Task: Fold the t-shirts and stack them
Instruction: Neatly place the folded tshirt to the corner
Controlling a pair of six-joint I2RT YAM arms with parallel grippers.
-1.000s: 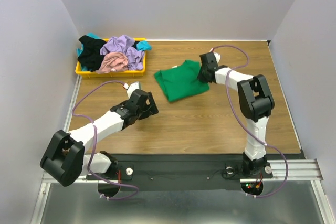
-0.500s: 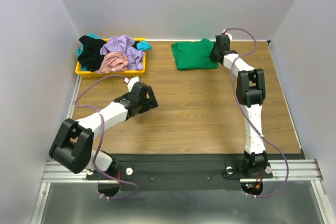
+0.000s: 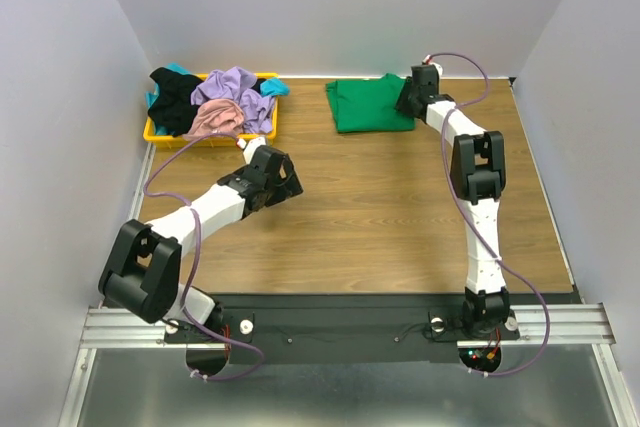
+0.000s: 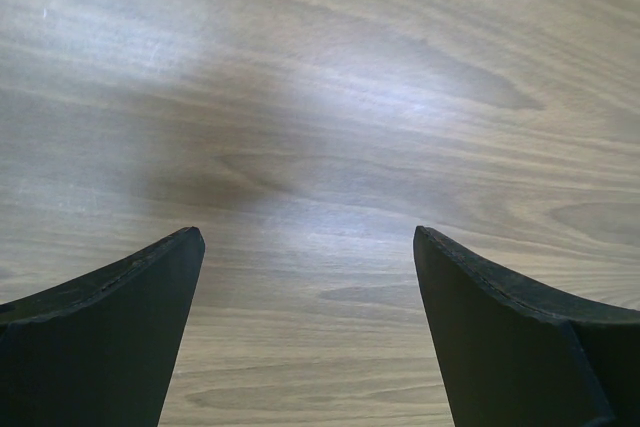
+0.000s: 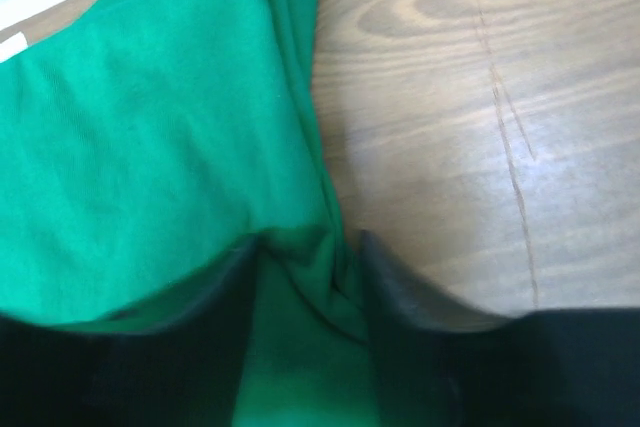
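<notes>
Wood desk (image 3: 380, 217), grey walls. At the far edge, right of centre, lies a folded green tee (image 3: 365, 105), with right fingers (image 5: 378, 269) opening at its edge. Mid-left, left fingers (image 4: 150, 287) are released, spread over bare wood. Far-left corner: other tees (image 3: 235, 87) heaped in yellow tray (image 3: 160, 137).

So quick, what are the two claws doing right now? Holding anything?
Left claw: open, nothing between its fingers.
Right claw: opening, letting go of the edge of the green t-shirt.
</notes>
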